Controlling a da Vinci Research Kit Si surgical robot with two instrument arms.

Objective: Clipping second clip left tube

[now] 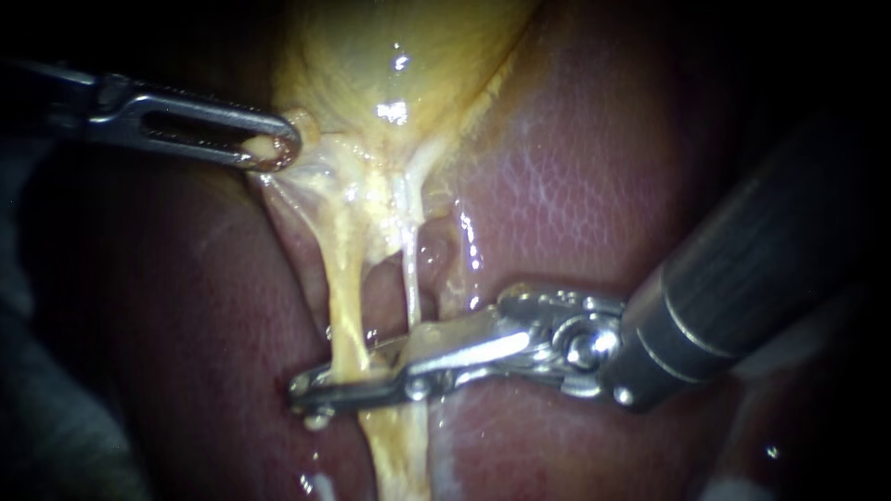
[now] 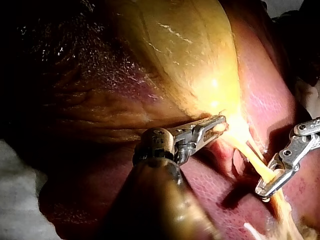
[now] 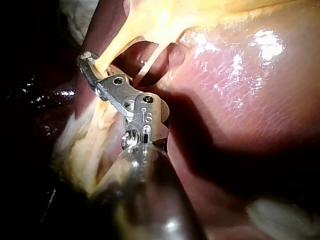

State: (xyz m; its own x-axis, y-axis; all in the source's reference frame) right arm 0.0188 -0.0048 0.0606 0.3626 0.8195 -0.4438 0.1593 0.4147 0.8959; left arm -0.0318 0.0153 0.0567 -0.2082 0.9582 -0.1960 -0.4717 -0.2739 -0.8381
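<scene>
Liver (image 1: pixel 575 186) was wet, glossy, finely pebbled; gallbladder (image 1: pixel 390 56) and left tube (image 1: pixel 343 306) slick. Jaws of left instrument (image 1: pixel 274 148) and right instrument (image 1: pixel 311 394) were polished metal; right shaft, 4 o'clock, was dark, matt.

Small stamped mark on right instrument (image 3: pixel 93 70); nothing else.

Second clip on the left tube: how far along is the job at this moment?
Done: exposure. The left instrument has its jaws shut on the narrow end of the gallbladder, and the tissue below it is stretched.
In hand: the right instrument has its jaws closed across the left tube.
Left: no finished clip shows on that tube, so the clip must still be set, or at least the jaws opened and withdrawn.
</scene>
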